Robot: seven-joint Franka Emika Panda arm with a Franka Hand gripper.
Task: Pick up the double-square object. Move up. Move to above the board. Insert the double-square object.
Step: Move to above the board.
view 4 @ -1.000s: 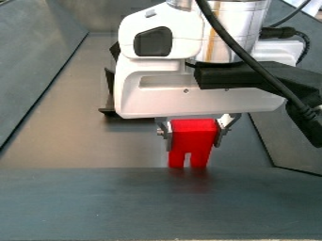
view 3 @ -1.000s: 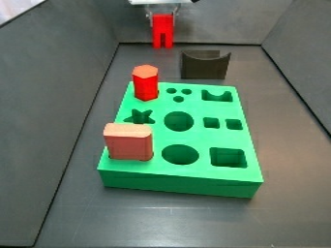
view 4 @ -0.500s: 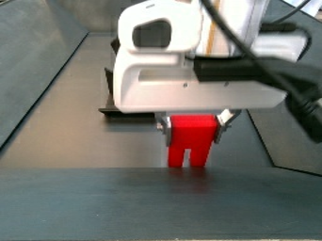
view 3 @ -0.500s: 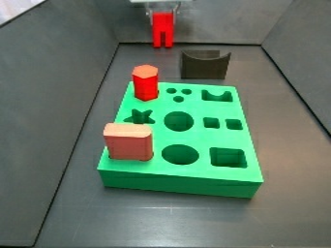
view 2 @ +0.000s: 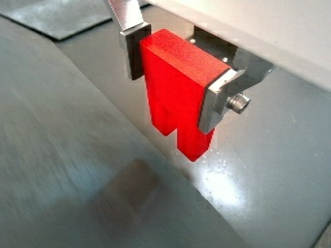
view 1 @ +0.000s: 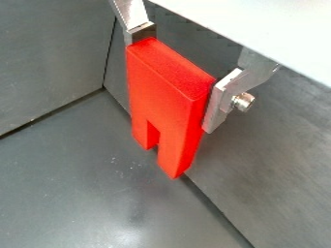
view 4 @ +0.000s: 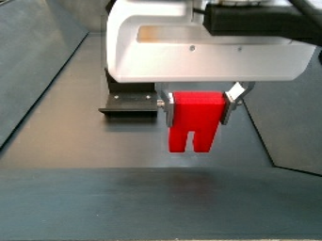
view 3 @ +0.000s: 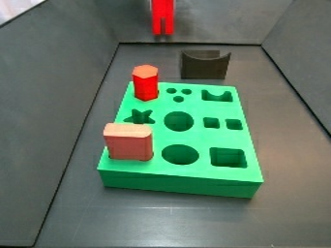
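Note:
My gripper [view 1: 181,73] is shut on the double-square object [view 1: 165,107], a bright red upright block with a notch between two square legs. It also shows in the wrist view [view 2: 179,92] clamped between the silver fingers [view 2: 218,100], legs hanging clear above the dark floor. In a side view the block [view 4: 195,120] hangs under the white gripper body [view 4: 198,89]; in a side view it [view 3: 162,17] is high at the far end, with the gripper cut off by the frame edge. The green board [view 3: 195,172] with shaped holes lies on the floor, nearer than the block.
A red hexagonal prism [view 3: 145,82] and a salmon-pink block [view 3: 128,141] stand on the board's left side. A dark grey curved-top block [view 3: 204,64] sits behind the board, and shows in a side view [view 4: 130,104]. Grey walls slope up on both sides.
The gripper has risen with the red block in it; the block now hangs higher above the floor in both side views.

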